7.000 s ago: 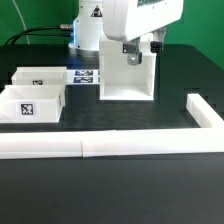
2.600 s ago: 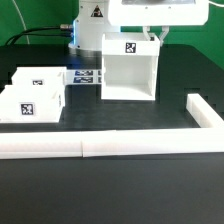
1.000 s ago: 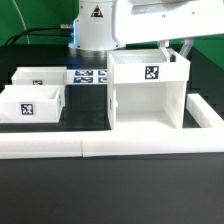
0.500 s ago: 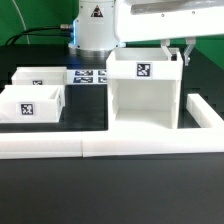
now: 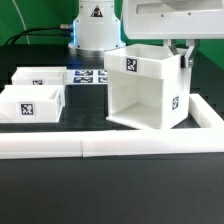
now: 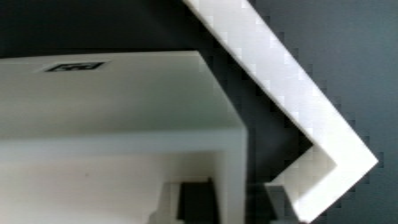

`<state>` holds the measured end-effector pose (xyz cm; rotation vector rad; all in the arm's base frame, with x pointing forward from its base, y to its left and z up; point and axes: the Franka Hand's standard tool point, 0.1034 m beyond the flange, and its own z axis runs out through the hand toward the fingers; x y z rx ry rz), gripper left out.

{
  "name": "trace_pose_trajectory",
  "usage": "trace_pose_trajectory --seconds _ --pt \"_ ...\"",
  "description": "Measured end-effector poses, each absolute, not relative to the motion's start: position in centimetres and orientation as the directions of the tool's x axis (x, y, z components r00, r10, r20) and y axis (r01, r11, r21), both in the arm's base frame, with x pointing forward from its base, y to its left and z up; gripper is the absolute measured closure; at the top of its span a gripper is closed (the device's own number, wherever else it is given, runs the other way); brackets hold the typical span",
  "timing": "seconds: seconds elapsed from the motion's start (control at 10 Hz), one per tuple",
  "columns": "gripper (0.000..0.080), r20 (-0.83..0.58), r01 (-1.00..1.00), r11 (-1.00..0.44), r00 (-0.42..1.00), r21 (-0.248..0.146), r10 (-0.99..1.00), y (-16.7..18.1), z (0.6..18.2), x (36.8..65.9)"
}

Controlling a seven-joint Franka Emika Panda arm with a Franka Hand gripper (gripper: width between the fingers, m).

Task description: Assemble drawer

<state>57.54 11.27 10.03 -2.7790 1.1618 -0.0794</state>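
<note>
Exterior view's right, on the black table (image 5: 120, 190): large white plastic cubic hollow case (image 5: 150, 100) of the drawer, with its open face toward the camera and the exterior view's left.
Case attitude: turned at an angle to the border bars, with one lower corner nearest the camera. Whether the base rests flat on the table cannot be told.
Case tags: one black-and-white square top tag (image 5: 130, 65) on the upper panel and one side tag (image 5: 175, 102) on the panel facing the exterior view's right. The wrist view shows one tag low on the back panel.
Gripper: two-finger gripper (image 5: 181, 56) at the upper far edge of the case, on the exterior view's right. In the wrist view the gripper (image 6: 240, 192) has its dark fingers (image 6: 196, 195) on either side of the thin case wall, clamped on it.
Trays: two small white plastic trays at the exterior view's left, front tray (image 5: 35, 105) and rear tray (image 5: 40, 75). Each has a square tag on its near face and stands apart from the case.
Marker board: thin flat white marker board (image 5: 90, 76) lying behind, between the rear tray and the case.
Border bars: long low white front bar (image 5: 100, 147) just in front of the case; right bar (image 5: 205, 110) just beside the case. The wrist view shows a bar corner beside the case.
Robot base: white robot base (image 5: 95, 25) behind the marker board.
</note>
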Motion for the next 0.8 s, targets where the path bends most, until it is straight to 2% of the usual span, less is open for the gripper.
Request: trace_pose_trajectory --seconds 0.4,0.8 --pt "0.0761 -0.037 -0.808 -0.569 0.58 -0.15 -0.814 11.82 10.18 57.56" --pt "0.0761 -0.125 -0.968 -0.208 0.226 -0.137 -0.966 11.52 10.05 57.63"
